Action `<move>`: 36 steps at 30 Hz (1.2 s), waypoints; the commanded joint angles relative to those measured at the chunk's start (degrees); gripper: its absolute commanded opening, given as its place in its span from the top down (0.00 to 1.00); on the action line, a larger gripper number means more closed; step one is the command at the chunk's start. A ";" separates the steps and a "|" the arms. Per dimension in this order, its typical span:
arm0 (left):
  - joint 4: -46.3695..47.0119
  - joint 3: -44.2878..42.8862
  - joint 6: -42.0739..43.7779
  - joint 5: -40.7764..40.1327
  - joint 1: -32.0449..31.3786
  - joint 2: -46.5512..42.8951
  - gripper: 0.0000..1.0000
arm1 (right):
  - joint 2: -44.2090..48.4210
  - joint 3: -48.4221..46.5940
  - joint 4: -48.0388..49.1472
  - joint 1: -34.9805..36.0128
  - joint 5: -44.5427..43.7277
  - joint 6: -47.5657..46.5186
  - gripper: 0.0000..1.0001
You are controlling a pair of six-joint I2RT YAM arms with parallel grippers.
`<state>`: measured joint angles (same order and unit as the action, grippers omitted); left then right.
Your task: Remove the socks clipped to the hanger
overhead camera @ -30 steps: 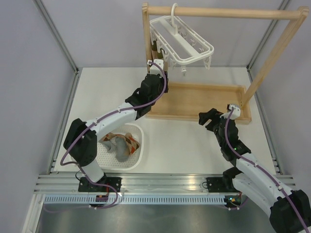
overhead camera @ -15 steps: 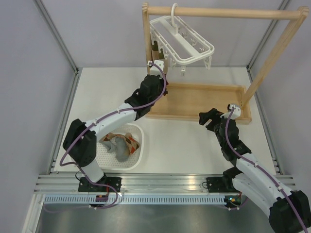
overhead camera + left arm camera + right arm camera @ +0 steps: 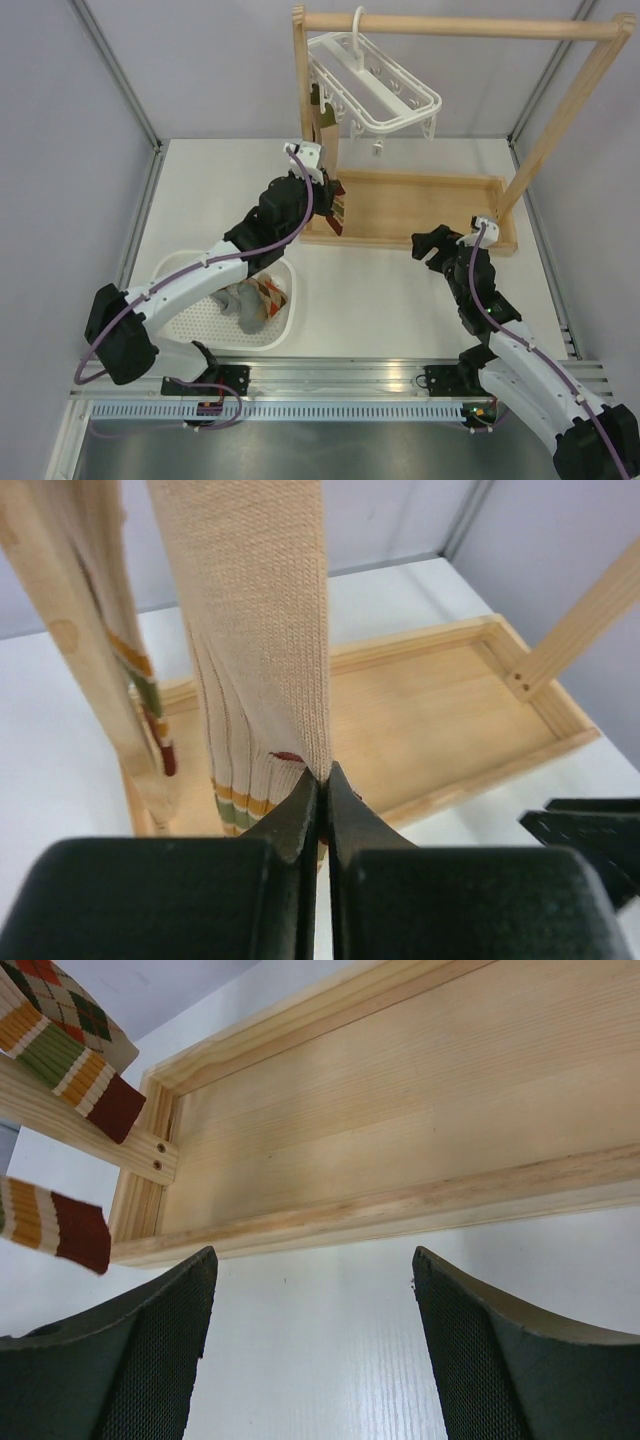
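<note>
Top view: the white hanger [image 3: 375, 85] hangs by its hook from the wooden rack [image 3: 460, 25] at upper centre. Below its left end, the left fingers [image 3: 334, 200] are clamped on a hanging sock [image 3: 339, 208]. The right fingers [image 3: 432, 243] hover over the desk [image 3: 390, 300] at the rack tray's front edge. Loose socks [image 3: 245, 300] lie in the basket [image 3: 285, 275] at lower left.

Left wrist view: at centre, the left fingers are pressed together on the hanging sock's cream lower edge. A second sock [image 3: 150, 695] hangs at the left, beside the rack post.

Right wrist view: the right fingers stand wide apart, holding nothing. 2 striped sock ends [image 3: 75, 1065] show at upper left.
</note>
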<state>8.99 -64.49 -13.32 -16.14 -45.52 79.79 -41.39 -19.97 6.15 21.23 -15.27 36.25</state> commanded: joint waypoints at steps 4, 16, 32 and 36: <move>-1.96 1.29 2.60 4.53 -5.80 -5.61 0.98 | 3.06 -1.65 -2.37 -0.23 0.94 0.14 0.17; -2.67 -0.72 1.99 5.68 -17.23 -4.82 0.98 | 8.42 -4.90 -11.77 -0.23 -0.55 -2.50 0.18; -2.93 4.02 3.47 -1.61 -22.69 -11.84 0.98 | 7.38 -14.39 -10.02 -0.14 14.37 -4.17 0.21; -3.19 5.16 4.09 -3.63 -22.69 -13.86 0.98 | 1.76 -24.47 -11.42 0.03 18.95 -6.71 0.24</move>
<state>6.90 -60.36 -11.46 -18.33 -67.26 68.12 -36.91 -36.75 -6.48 21.15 -2.33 32.12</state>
